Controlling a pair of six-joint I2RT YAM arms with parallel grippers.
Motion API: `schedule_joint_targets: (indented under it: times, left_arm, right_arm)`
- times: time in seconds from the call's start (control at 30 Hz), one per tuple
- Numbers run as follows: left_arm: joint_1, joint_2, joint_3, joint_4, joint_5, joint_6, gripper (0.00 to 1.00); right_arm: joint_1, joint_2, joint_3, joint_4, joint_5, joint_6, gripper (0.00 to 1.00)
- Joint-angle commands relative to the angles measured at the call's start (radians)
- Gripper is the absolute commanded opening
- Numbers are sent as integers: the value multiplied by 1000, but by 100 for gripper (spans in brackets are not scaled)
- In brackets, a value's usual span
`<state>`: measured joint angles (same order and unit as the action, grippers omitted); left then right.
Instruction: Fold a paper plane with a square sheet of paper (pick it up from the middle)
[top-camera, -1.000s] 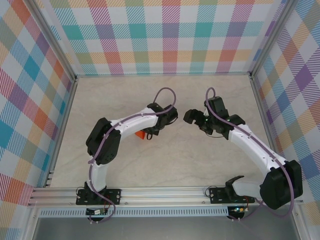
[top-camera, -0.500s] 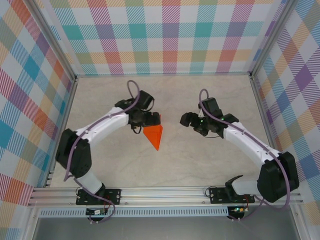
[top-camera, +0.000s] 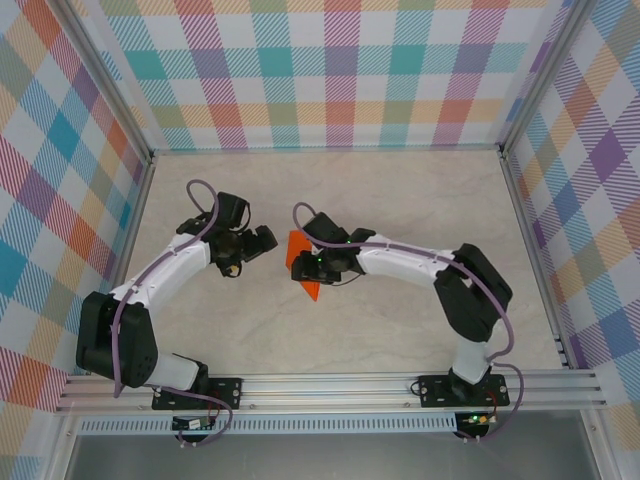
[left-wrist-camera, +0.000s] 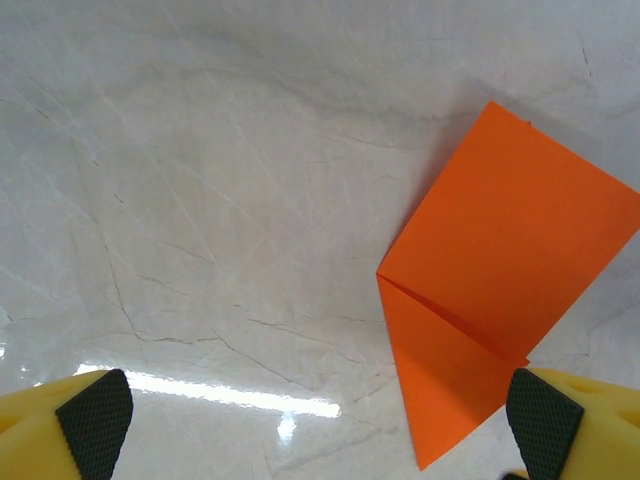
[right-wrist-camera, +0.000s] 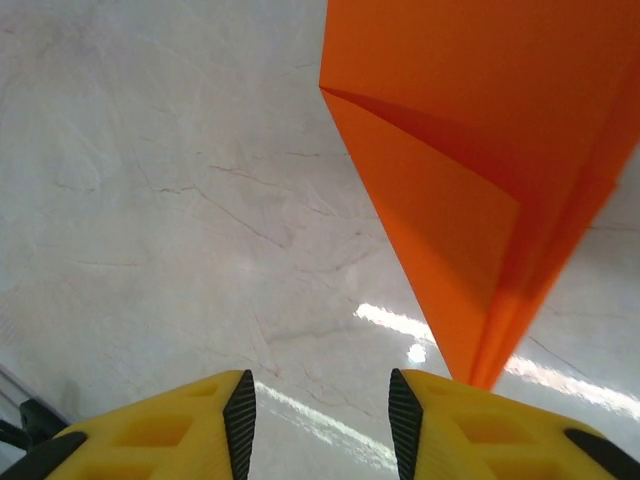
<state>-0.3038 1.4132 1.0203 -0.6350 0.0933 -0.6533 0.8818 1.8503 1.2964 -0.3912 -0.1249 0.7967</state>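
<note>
Thin, matte, bright orange paper plane (top-camera: 298, 250): a flat pointed wedge with sharp straight creases and one overlapping flap, seen closer from the left wrist (left-wrist-camera: 500, 270) and the right wrist (right-wrist-camera: 470, 150). Lying on the pale, glossy, marble-veined table (top-camera: 420, 200), near its middle, point toward the near edge.

To the left of the paper plane and clear of it: left gripper (top-camera: 262, 243), spread wide. Black cross-hatched pads (left-wrist-camera: 95, 410) on yellow fingers, far apart, with bare table between them (left-wrist-camera: 320, 415). Paper plane's pointed end close by the right-hand pad.

Directly over the paper plane: right gripper (top-camera: 315, 270), jaws narrowed but parted, gripping nothing (right-wrist-camera: 320, 415). Bare table in the gap. Paper plane's tip just outside one yellow finger, contact impossible to tell.
</note>
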Motion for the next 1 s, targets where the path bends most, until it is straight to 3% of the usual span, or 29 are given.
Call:
schedule_joint_targets:
  times: [0.0,0.3,0.47,0.8,0.97]
  left_arm:
    - [15,-34,-9,28,42,-13,98]
    - [23,-26,-24,39,58,-8,99]
    - [24,-22,-31,49,68,-5,99]
    - [25,-25,-49,64,102,-1,99]
    - [25,-23,-73,100,134,-23,99]
  right_arm:
    - [7,79,84,-31,-2,-7,39]
    - [7,207,172,-170,103,-109,38]
    - [5,233,157,-187,92,-224,38]
    - [-20,131,-49,-204,-29,-649,39]
    - [-30,29,-72,-191,-45,-695,38]
